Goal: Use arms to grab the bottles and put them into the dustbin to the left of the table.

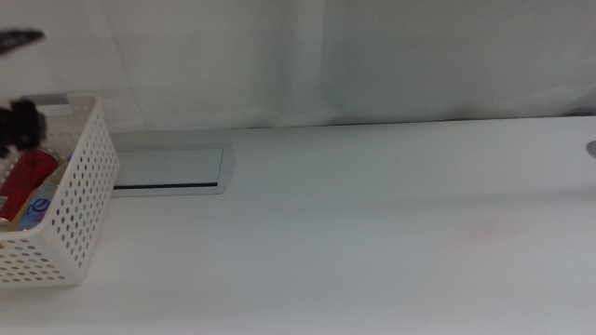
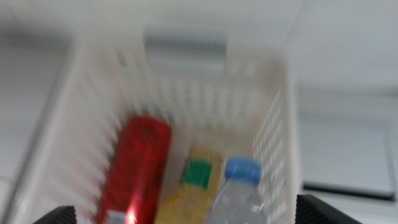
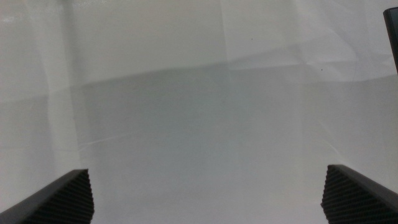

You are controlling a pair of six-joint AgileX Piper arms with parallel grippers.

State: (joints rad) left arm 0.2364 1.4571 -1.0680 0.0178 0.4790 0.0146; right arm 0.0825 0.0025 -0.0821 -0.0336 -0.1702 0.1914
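- The left pincer point(image 2: 180, 218) is hovering wide and empty over the basket point(image 1: 79, 200), where the red can point(image 2: 134, 168), yellow bottle point(image 2: 189, 193) and water bottle point(image 2: 239, 193) are lying: light, smooth, best gripped mid-body.
- The right pincer point(image 3: 205, 199) is waiting wide over the bare bench point(image 1: 372, 233).

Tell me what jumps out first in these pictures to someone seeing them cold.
The white perforated dustbin at the table's left edge draws the eye, with a red can, a yellow-liquid bottle and a blue-capped water bottle lying side by side inside it. The left gripper hangs over the bin with its fingers spread wide and holding nothing. The right gripper, also open, looks only at bare white surface.
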